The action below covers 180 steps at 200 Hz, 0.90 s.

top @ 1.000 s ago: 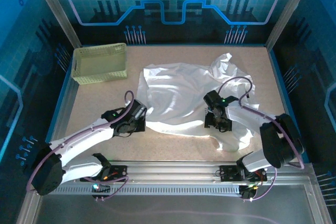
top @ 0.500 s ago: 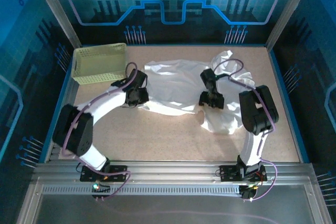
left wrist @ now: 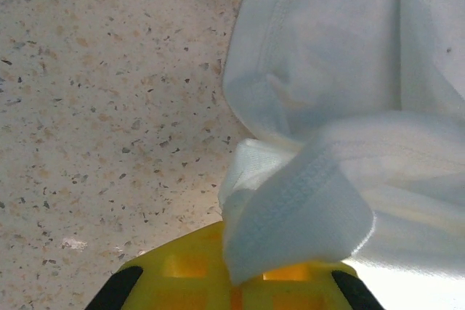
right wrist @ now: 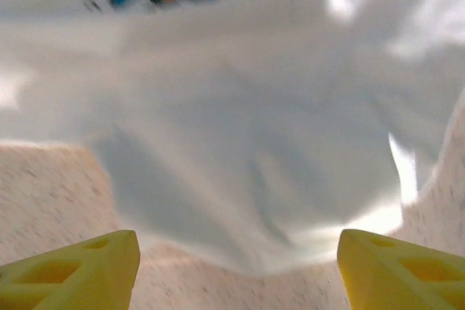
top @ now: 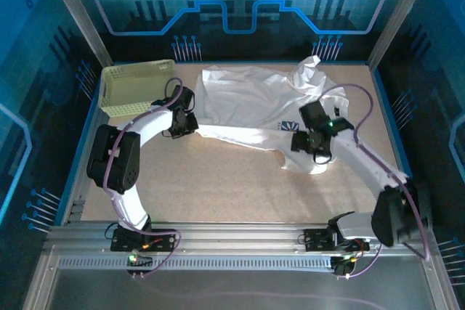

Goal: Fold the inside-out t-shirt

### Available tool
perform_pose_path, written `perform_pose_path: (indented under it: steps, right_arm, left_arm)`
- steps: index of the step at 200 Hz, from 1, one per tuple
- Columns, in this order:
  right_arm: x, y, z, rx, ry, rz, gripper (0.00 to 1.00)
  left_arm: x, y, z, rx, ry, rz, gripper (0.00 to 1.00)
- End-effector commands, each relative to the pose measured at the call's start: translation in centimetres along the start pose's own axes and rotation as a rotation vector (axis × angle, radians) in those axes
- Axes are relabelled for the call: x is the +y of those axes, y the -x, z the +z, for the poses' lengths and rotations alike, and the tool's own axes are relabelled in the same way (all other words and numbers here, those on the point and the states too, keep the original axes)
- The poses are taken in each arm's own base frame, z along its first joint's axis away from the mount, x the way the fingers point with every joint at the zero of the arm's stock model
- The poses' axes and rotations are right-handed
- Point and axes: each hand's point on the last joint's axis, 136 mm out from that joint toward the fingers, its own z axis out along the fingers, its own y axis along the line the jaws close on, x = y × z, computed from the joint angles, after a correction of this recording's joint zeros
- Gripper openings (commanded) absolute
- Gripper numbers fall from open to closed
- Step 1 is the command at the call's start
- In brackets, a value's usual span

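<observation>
Table (top: 218, 194): speckled top, bare on the near side of both grippers.
T-shirt (top: 247, 99): white, spread on the far half of the table. It runs out rightward from the left gripper, and its right end lies bunched beyond and under the right gripper.
Basket (top: 134, 86): just to the left of the left gripper, apart from the cloth.
Left gripper (top: 183, 123): clamped on a bunched hem (left wrist: 290, 208), which hangs out of the yellow fingers (left wrist: 182, 266).
Right gripper (right wrist: 236, 266): fingers (right wrist: 73, 263) spread wide and holding nothing. The cloth edge lies just ahead of them.
Graphic (top: 288, 125): blue print, just to the left of the right gripper, on the cloth ahead of it.
Deciding relation: the shirt's long axis runs side to side from one gripper to the other. The free right end is nearer the right arm, so that arm probably takes the next hold.
Change: a second ago the shirt lay mid-table with both grippers at its near edge. That edge has since gone over toward the far side, and the print now shows.
</observation>
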Motion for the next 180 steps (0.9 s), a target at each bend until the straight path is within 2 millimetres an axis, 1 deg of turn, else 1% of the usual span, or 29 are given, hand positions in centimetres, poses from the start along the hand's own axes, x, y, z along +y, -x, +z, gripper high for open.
perform_pose_path:
  steps: [1,20,36,52,64,87,96,101,107,117,130,138,140,142,148,159,180]
  right_arm:
    - [-2.0,-5.1,1.8,0.123,-0.049,0.079,0.72]
    - [-2.0,-6.2,3.1,0.151,-0.044,0.106,0.72]
    - [-1.6,-6.1,4.5,0.165,-0.046,0.106,0.73]
    - [-1.4,-5.3,5.7,0.167,-0.062,0.099,0.73]
    - [-1.6,-4.5,6.5,0.163,-0.092,0.094,0.73]
    - [-2.3,-2.6,6.6,0.119,-0.149,0.069,0.69]
    - [-2.6,-1.9,6.3,0.1,-0.17,0.06,0.65]
    - [-2.7,-1.6,6.2,0.088,-0.177,0.055,0.6]
    - [-2.8,-1.2,6.1,0.074,-0.182,0.052,0.52]
    - [-3.1,-0.8,5.8,0.058,-0.193,0.045,0.36]
    - [-3.8,-0.7,5.0,0.043,-0.221,0.043,0.13]
    - [-4.5,-0.8,4.2,0.032,-0.246,0.044,0.05]
    - [-4.3,-0.1,3.6,0.01,-0.241,0.05,0.04]
    - [-4.4,0.1,3.2,0.003,-0.243,0.053,0.02]
    - [-4.8,0.1,2.3,-0.009,-0.256,0.056,0.0]
    - [-5.7,0.0,0.4,-0.036,-0.271,0.072,0.0]
    - [-7.7,-0.1,-4.2,-0.129,-0.283,0.126,0.0]
  left_arm:
    - [-0.2,0.9,-0.3,-0.001,-0.012,0.003,0.08]
    - [-0.1,1.1,-0.4,-0.005,-0.02,-0.005,0.08]
    - [-0.2,0.9,-0.6,-0.004,-0.03,-0.007,0.08]
    - [-0.1,0.6,-0.8,-0.001,-0.038,-0.009,0.07]
    - [0.0,0.4,-0.9,-0.002,-0.044,-0.01,0.07]
    - [-0.1,-0.2,-1.4,-0.002,-0.07,-0.008,0.06]
    - [-0.2,-0.4,-1.7,-0.005,-0.087,-0.005,0.05]
    - [-0.3,-0.5,-1.9,-0.009,-0.098,-0.003,0.05]
    - [-0.5,-0.7,-2.1,-0.014,-0.117,-0.001,0.04]
    - [-0.7,-0.9,-2.6,-0.026,-0.148,0.007,0.04]
    - [-1.0,-1.2,-3.6,-0.051,-0.183,0.017,0.03]
    - [-1.0,-1.4,-4.3,-0.069,-0.199,0.028,0.02]
    - [-1.0,-1.4,-4.6,-0.075,-0.205,0.031,0.02]
    - [-1.0,-1.5,-4.8,-0.08,-0.209,0.034,0.02]
    - [-1.0,-1.6,-5.3,-0.096,-0.219,0.045,0.01]
    - [-1.2,-1.9,-7.0,-0.138,-0.256,0.07,0.0]
    - [-1.6,-3.0,-10.1,-0.221,-0.334,0.123,0.0]
